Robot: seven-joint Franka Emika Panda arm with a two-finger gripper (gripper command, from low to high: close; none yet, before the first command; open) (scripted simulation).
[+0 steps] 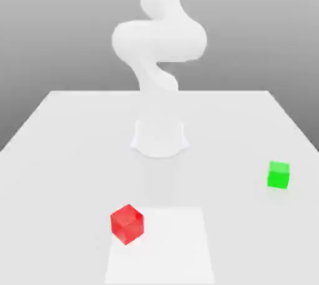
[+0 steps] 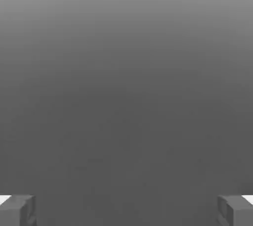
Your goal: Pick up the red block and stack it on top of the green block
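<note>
nothing grasped yet: gripper (image 2: pixel 126 210) fingers spread wide on empty air; small glossy red cube (image 1: pixel 127 223) sits well apart from small green cube (image 1: pixel 278 175); next, descend onto red

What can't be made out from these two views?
- The arm: its upper part is cut off by the top edge of the exterior view.
- The gripper: the fingertips are wide apart, with their ends cut by the hand view's edge.
- The red block and green block: far faces are hidden by the blocks themselves in the exterior view.
</note>
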